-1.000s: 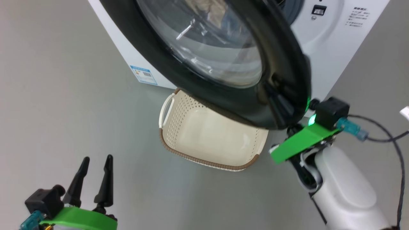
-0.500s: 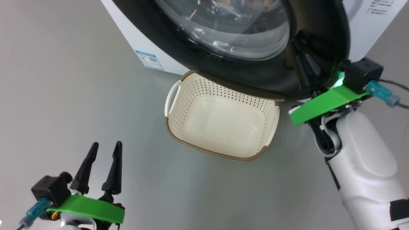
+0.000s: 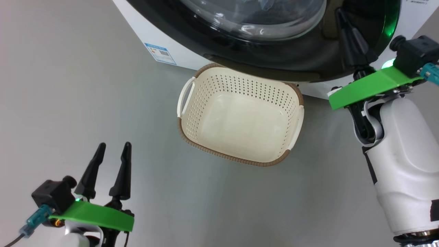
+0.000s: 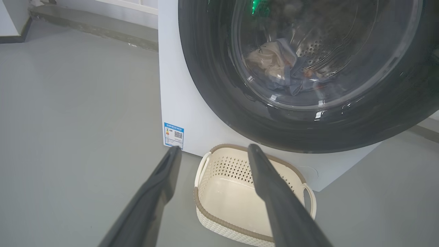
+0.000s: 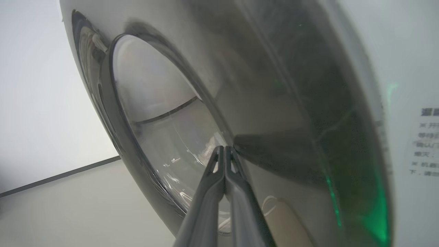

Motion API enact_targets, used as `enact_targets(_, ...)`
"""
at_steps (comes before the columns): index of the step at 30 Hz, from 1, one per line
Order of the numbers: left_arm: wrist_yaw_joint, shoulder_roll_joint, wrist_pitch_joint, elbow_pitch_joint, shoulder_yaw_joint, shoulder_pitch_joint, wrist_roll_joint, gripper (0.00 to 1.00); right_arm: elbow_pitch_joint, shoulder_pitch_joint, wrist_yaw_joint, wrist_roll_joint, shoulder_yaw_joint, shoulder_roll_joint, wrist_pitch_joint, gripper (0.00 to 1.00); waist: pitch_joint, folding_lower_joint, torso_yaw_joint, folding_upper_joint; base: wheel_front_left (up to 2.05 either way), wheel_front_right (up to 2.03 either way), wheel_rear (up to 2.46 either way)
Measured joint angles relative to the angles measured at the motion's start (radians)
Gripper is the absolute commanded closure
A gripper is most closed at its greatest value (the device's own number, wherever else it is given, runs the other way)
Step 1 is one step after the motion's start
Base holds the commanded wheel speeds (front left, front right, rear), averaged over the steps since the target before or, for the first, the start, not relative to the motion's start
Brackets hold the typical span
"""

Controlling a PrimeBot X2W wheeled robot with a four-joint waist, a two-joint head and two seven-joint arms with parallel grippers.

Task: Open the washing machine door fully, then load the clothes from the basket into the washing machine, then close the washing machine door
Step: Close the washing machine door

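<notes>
1. The washing machine door (image 3: pixel 301 58), a second earlier standing well ajar, swung in close against the washing machine (image 3: pixel 187 61) front.
2. The right pincer (image 5: pixel 224 151), tips pressed together, travelled inward with the door's black rim.
3. The basket (image 3: pixel 209 103), previously half hidden beneath the door, emerged fully in the head view.

Basket (image 4: pixel 236 199) sits before the washing machine (image 4: pixel 178 103); clothes (image 4: pixel 277 65) lie inside the drum.
</notes>
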Motion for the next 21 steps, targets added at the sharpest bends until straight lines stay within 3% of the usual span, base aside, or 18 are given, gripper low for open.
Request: enact_targets(21,0.0,-0.001,0.0,-0.008,-0.013,-0.045,-0.007,0.0,0.021,-0.119,0.005,-0.054,-0.1,0.023,0.0,1.0,0.07,0.0,0.019,0.0,0.0,0.0,0.0)
